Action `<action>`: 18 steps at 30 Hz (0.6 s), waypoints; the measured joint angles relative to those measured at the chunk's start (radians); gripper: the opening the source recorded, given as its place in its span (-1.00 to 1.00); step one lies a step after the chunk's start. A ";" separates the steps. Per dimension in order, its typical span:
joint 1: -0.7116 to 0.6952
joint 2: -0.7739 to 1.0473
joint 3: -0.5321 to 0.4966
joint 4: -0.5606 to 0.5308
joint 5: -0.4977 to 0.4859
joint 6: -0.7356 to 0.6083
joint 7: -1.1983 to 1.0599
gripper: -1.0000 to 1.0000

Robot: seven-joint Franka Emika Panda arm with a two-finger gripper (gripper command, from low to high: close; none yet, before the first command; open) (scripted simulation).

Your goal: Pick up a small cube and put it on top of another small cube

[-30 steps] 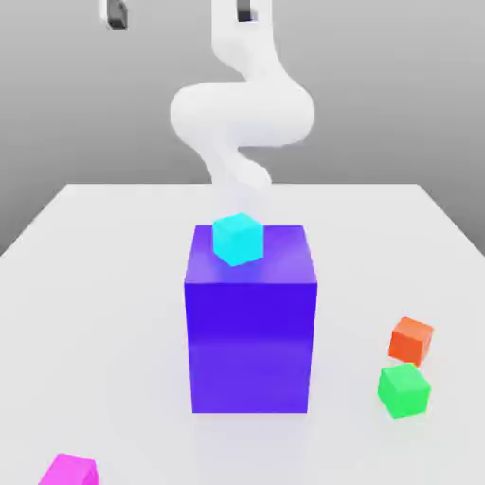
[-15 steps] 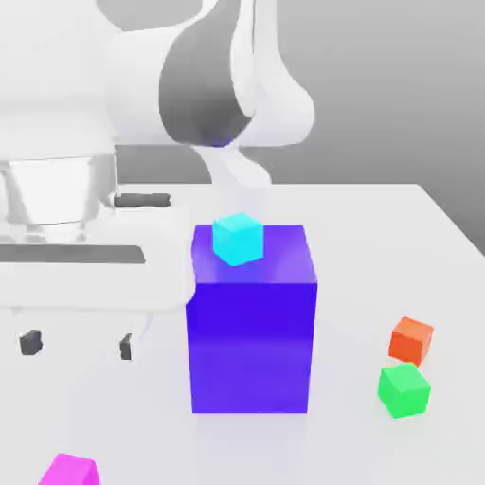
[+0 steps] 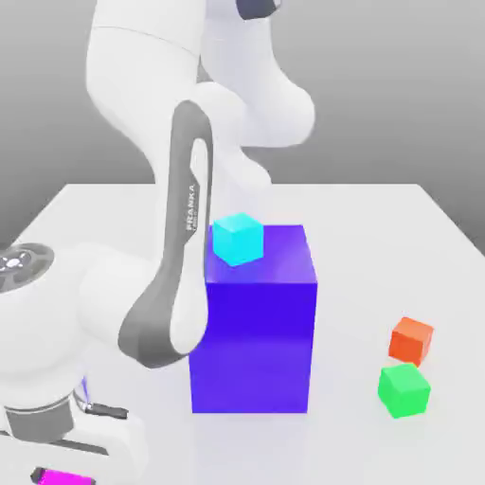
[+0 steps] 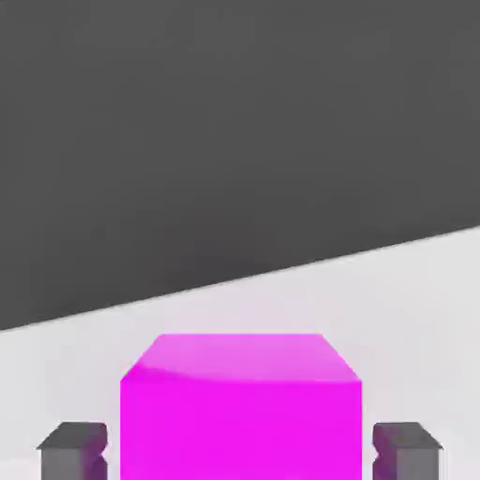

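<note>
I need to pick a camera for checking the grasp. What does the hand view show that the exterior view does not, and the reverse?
Hand view alone: the two dark fingers, one on each side of the magenta cube, close to its sides but not touching with the cube on the table.

Exterior view alone: the big blue-violet block with a cyan cube on top, plus the orange cube and green cube on the exterior view's right.

Both: the magenta cube, just a sliver under the hand in the exterior view, and the white table.
</note>
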 joint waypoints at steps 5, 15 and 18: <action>0.014 -0.048 -0.018 -0.012 -0.019 -0.037 0.013 -1.00; 0.244 -0.300 0.105 -0.204 -0.146 -0.091 0.044 -1.00; 0.326 -0.370 0.177 -0.277 -0.182 -0.086 0.044 -1.00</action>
